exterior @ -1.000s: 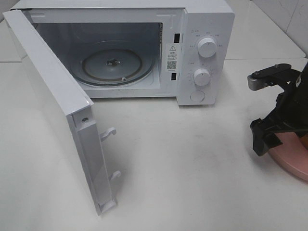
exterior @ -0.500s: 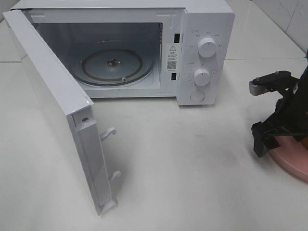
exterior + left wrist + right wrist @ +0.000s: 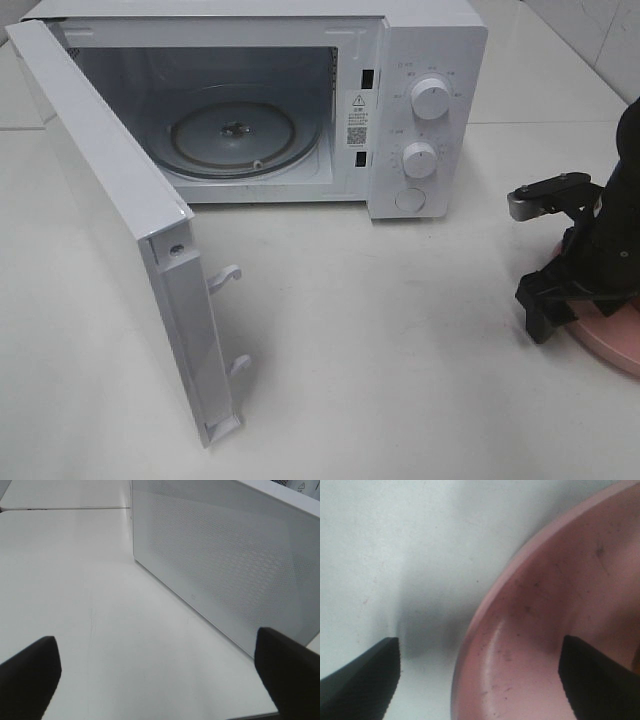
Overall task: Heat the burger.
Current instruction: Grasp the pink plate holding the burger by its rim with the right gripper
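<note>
The burger is mostly out of view. At the right edge of the table lies the round pink plate [image 3: 612,342], cut off by the frame. My right gripper [image 3: 562,308] hangs low over the plate's near-left rim, open. In the right wrist view one finger is over the white table and the other over the plate's [image 3: 560,605] inner surface, so the rim sits between the fingers [image 3: 360,682]. My left gripper [image 3: 160,680] is open with nothing between its fingers, above bare table beside the microwave door [image 3: 225,565]. It does not show in the high view.
A white microwave [image 3: 430,60] stands at the back, its door [image 3: 110,210] swung wide toward the front left. The glass turntable [image 3: 232,135] inside is bare. Two knobs [image 3: 430,98] sit on its right panel. White table [image 3: 400,340] lies between microwave and plate.
My right gripper has sunk lower and slightly nearer, down to the pink plate's rim. The microwave and its door have not moved.
</note>
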